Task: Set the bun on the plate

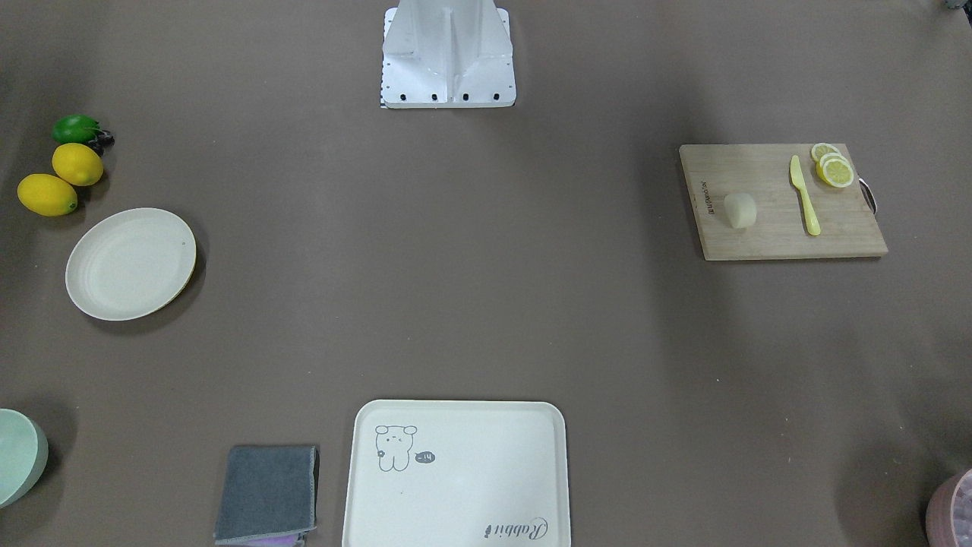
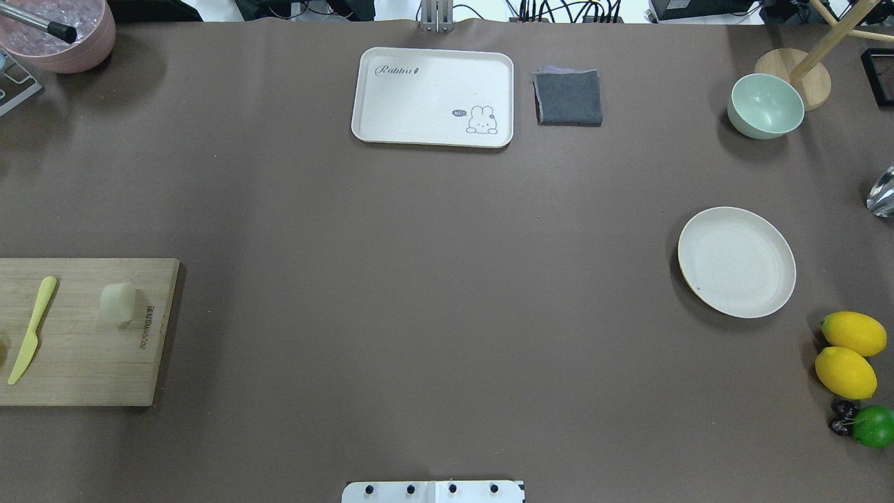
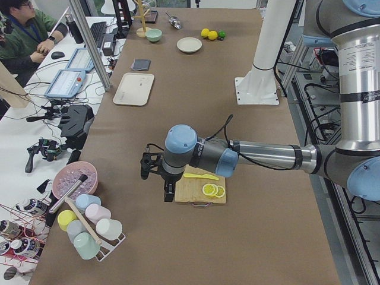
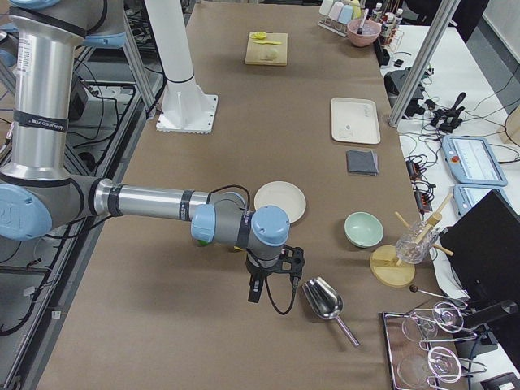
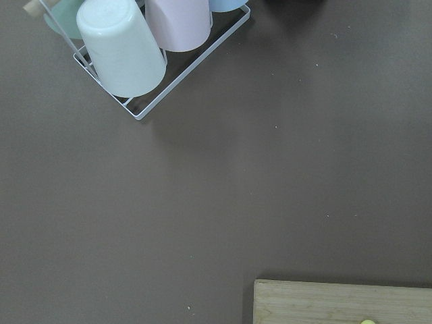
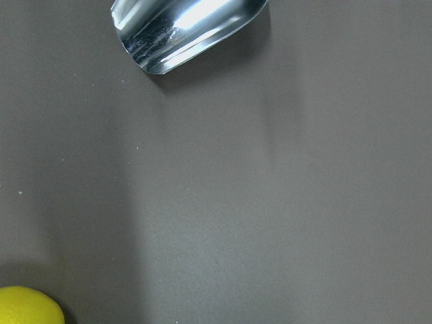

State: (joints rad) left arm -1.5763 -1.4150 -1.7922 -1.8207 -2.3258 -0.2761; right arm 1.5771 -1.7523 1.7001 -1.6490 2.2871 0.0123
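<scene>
1. Brown-covered table (image 2: 419, 279), long and wide, with things spread along its edges.
2. On the left side, a wooden cutting board (image 2: 91, 363) carrying the bun (image 2: 117, 302) close to its right edge, touched by nothing.
3. On the same board, a yellow knife (image 2: 31, 328) left of the bun and apart from it; overlapping lemon slices (image 1: 834, 167) beyond the knife.
4. On the right side, well apart from the bun, the round plate (image 2: 736, 262) with its whole cream face showing.
5. At the far edge, a cream tray (image 2: 433, 98) showing only its printed drawing and lettering; folded grey cloth (image 2: 568, 98) just right of it.
6. Far right, a pale green bowl (image 2: 765, 105), inner wall visible all round; far left, a pink bowl (image 2: 84, 49) filled with clear ice-like pieces, a metal handle resting in it.
7. Near right, two lemons (image 2: 848, 353) and a lime (image 2: 873, 426).
8. Left gripper (image 3: 157, 181) hanging over the table's left end between board and cup rack (image 5: 145, 47); fingers wide apart.
9. Right gripper (image 4: 272, 280) low beside a metal scoop (image 6: 182, 27); fingers likewise wide apart.
</scene>
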